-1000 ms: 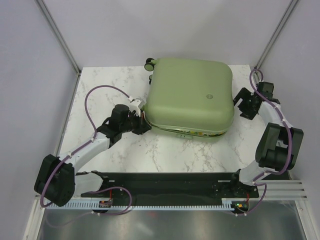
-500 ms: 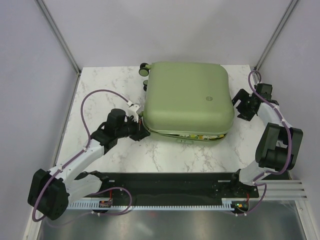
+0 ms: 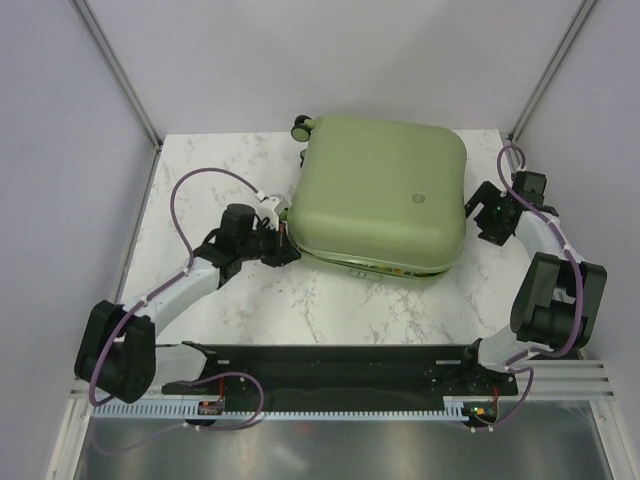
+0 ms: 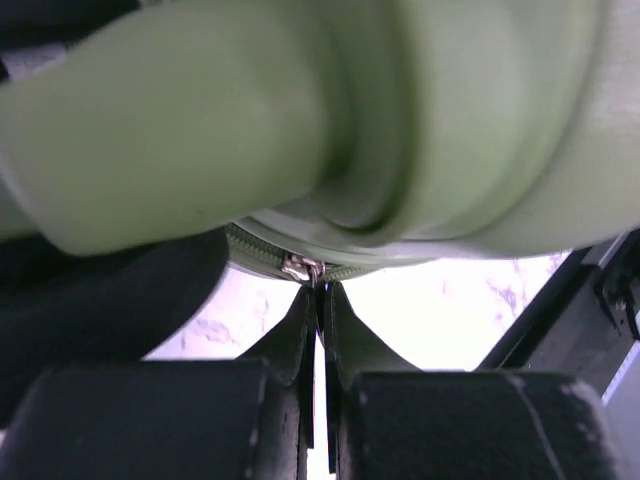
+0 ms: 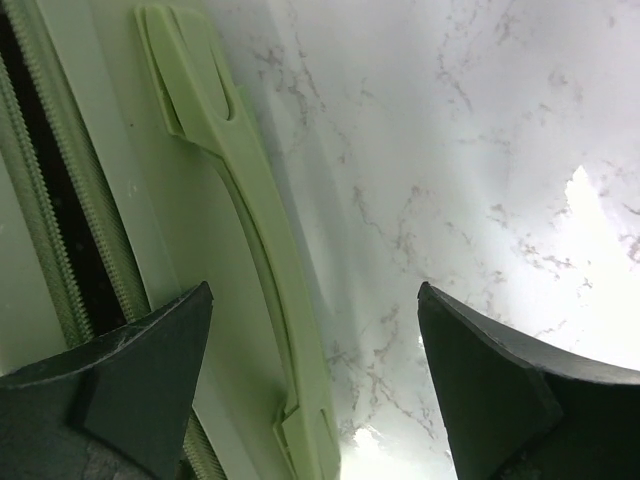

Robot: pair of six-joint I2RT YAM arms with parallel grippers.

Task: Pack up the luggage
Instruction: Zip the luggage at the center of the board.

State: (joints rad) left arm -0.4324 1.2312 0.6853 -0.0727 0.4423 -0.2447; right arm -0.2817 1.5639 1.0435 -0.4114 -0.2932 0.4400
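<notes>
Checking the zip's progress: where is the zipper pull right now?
In the left wrist view, the zipper pull sits on the zip track under the luggage shell, pinched at the tips of the left tool.

Green luggage (image 3: 385,195) on marble table (image 3: 300,310)

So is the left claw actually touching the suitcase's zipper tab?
Touching. The left wrist view shows the left gripper shut, its tips pinching the metal zipper tab right at the seam of the suitcase.
</notes>
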